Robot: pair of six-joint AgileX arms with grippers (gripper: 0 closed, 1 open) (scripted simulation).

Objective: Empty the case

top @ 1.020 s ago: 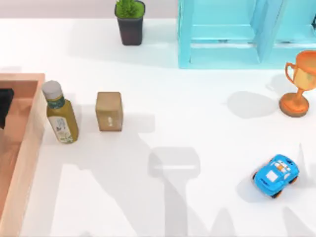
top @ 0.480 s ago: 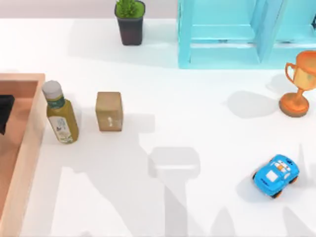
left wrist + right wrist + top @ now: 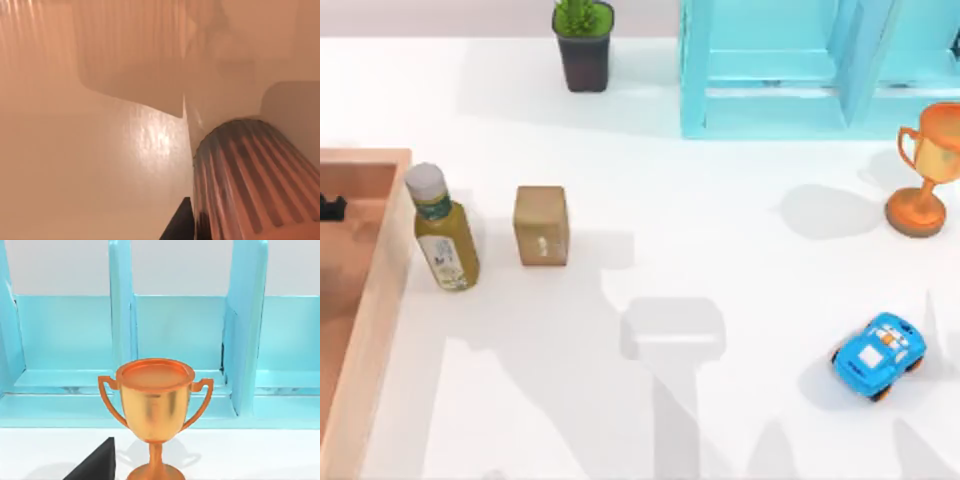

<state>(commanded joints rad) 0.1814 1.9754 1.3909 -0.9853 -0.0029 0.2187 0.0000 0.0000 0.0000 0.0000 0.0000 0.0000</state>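
case (image 3: 382, 300) sits at the tabletop's (image 3: 620, 420) left edge, bottle (image 3: 442, 230) standing just outside its right wall. my left pincer (image 3: 332, 207) is over the case floor at the left edge; can't tell if it's spread or pressed together. right wrist view faces the trophy (image 3: 155, 415) before the turquoise shelf (image 3: 120, 340).

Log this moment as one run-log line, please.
left gripper: over case floor, top view's left edge | fingers: unclear | bottle: on table beside case's right wall | block: right of bottle
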